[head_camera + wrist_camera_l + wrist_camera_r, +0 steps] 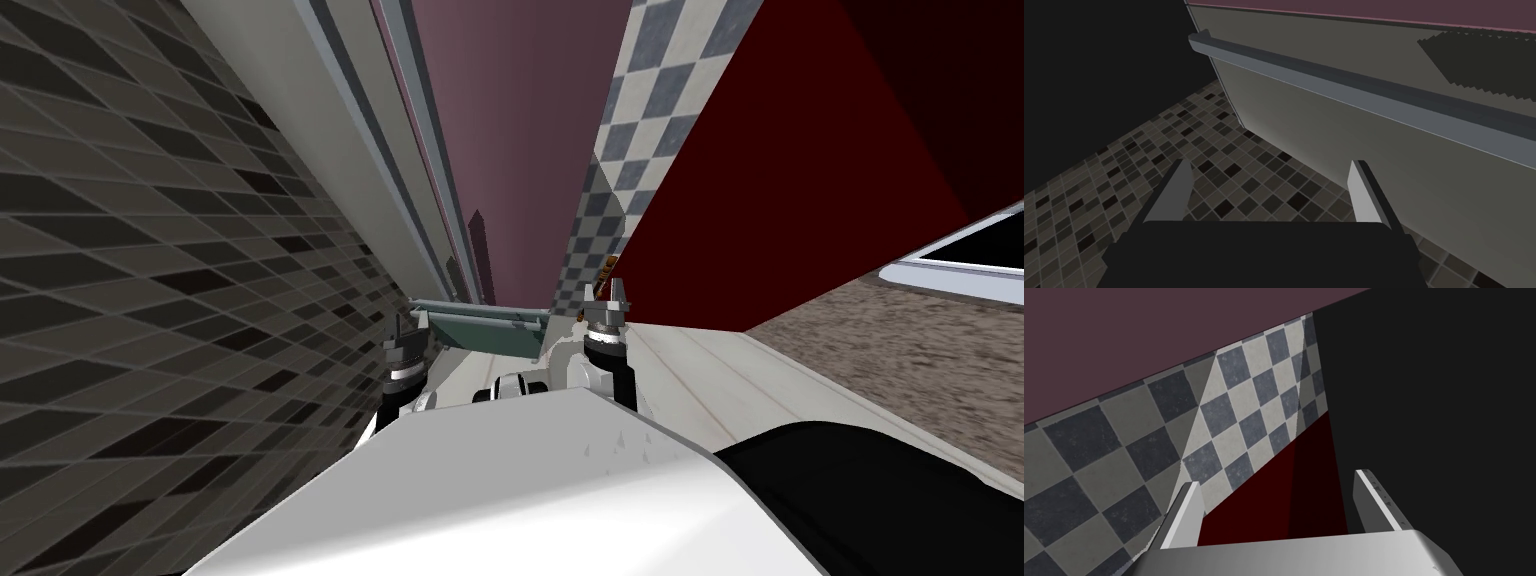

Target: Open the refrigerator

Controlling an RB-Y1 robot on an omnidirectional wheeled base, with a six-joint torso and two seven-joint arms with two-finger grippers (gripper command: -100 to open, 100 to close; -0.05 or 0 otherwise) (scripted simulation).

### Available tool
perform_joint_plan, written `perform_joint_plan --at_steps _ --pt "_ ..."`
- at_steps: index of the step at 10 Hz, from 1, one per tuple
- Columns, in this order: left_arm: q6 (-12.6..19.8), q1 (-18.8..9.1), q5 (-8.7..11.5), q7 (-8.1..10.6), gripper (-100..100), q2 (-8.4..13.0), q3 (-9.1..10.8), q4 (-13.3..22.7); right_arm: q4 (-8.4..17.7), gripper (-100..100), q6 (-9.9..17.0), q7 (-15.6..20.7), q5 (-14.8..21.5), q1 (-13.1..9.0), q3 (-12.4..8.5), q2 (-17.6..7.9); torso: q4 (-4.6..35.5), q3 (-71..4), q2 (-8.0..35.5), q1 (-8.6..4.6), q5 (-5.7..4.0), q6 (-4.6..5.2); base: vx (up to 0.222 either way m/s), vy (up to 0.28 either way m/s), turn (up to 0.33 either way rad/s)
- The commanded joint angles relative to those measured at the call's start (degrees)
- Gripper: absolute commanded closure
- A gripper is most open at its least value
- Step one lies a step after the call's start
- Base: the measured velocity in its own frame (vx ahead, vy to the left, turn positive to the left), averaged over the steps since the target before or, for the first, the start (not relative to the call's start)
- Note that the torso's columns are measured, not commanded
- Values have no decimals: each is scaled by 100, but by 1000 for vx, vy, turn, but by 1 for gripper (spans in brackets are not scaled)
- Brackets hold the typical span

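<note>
Alignment is the thing to get right now: the left hand (1271, 165) hangs wide open and empty over the tiled floor (1124, 200). It faces the grey refrigerator door (1344, 155), whose long dark bar handle (1344, 87) runs across the panel beyond the fingertips, untouched. To my eye it should go forward and turn until both fingers straddle the bar near the door's edge, then close firmly before any pull, while the right hand (1277, 478), equally open and holding nothing, waits by the checkered wall (1124, 438).
</note>
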Motion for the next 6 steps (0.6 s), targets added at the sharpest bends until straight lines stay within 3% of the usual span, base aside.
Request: perform_joint_plan --at_steps 1,4,6 --pt "-401 -95 -21 -26 -100 61 -50 460 0 0 0 0 0 0 0 0 -1 -4 -6 2 0 1 83 21 -101" --pt "-572 -141 -31 -37 -100 77 -73 790 0 0 0 0 0 0 0 0 -1 -2 -3 -2 -1 0 62 8 -32" --pt "-914 -236 -52 -60 -100 103 -121 1235 0 0 0 0 0 0 0 0 0 0 0 -2 0 0 61 4 -83"
